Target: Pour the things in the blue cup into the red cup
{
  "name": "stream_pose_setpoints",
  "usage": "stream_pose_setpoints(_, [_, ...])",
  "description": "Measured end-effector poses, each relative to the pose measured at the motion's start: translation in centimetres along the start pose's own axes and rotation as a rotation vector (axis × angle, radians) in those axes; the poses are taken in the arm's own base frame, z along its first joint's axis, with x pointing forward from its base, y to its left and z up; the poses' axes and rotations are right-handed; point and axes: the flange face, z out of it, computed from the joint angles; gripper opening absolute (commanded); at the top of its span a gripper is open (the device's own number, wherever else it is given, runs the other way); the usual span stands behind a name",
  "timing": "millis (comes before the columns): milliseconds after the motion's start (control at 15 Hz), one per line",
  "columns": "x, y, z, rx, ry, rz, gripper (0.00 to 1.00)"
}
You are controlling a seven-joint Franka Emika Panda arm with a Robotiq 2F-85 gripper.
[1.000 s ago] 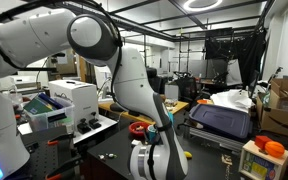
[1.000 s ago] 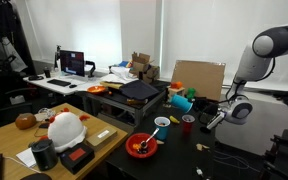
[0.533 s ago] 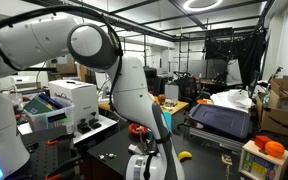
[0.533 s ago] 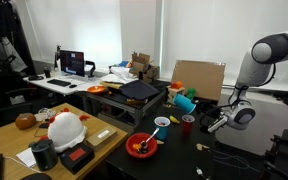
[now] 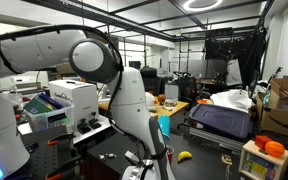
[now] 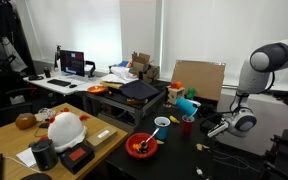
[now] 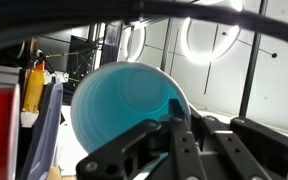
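Observation:
In the wrist view the open mouth of the blue cup (image 7: 122, 100) fills the middle, lying on its side. My gripper (image 7: 169, 122) is shut on it, and one dark finger (image 7: 177, 112) presses on its wall. In an exterior view the gripper (image 6: 213, 124) is raised above the right end of the dark table, with the blue cup (image 6: 192, 118) tipped towards the red cup (image 6: 187, 126), which stands upright just beside it. The blue cup looks empty. In the other exterior view the blue cup shows beside my arm (image 5: 134, 100).
A wide red bowl (image 6: 141, 146) and another blue cup stand on the dark table (image 6: 174, 155) near the red cup. A teal object (image 6: 184, 103) stands behind them. A blue-green shape (image 5: 164, 127) shows beside my arm. Cluttered desks surround the table.
My wrist has sunk lower and turned. The blue cup has tipped over towards the red cup. The gripper has stayed shut.

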Motion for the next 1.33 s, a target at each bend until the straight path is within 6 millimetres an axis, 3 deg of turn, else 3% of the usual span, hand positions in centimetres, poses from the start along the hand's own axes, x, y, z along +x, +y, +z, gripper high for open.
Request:
stream_pose_setpoints(267, [1.1,-0.6,0.4,-0.007,-0.006,-0.029,0.01])
stream_pose_setpoints(533, [3.8,-2.9,1.8,-0.065,-0.051,-0.076,0.01])
stream_pose_setpoints(1067, [7.5,-11.8,7.5,-0.419,-0.273,-0.187,0.01])
stream_pose_setpoints(1333, [8.0,-16.8,12.1,-0.604,-0.418,-0.269,0.01])
